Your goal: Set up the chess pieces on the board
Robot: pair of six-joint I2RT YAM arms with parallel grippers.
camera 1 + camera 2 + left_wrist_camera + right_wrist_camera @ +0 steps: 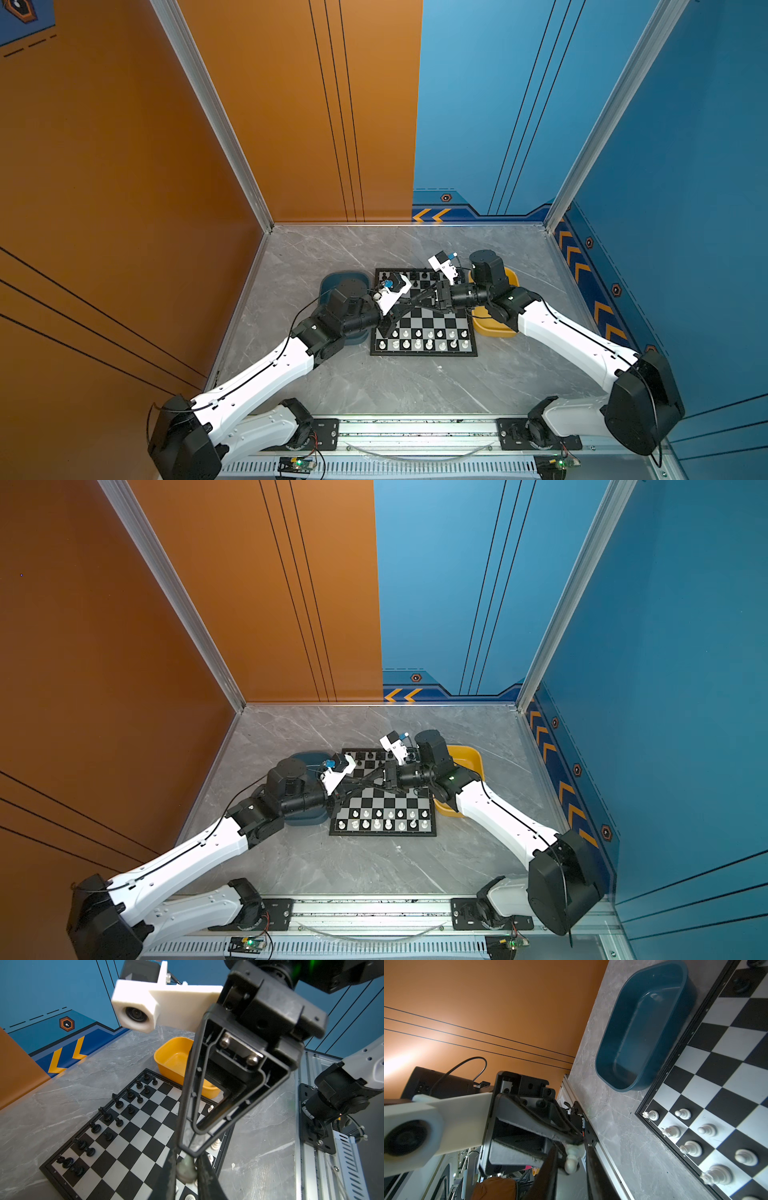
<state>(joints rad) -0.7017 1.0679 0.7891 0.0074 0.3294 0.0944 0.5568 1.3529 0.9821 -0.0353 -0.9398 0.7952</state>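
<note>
Mid-air handover over board [432, 322], near the middle: left gripper [576, 1140] clenched on white pawn [572, 1157], right gripper [188, 1152] straddling it, grip unclear. Risk: early left release drops pawn onto white pieces [429, 344] at 6 o'clock, toppling them.

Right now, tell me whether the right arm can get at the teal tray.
Probably not: the left arm lies over the tray, and the right gripper meets the left gripper at a white pawn.
</note>
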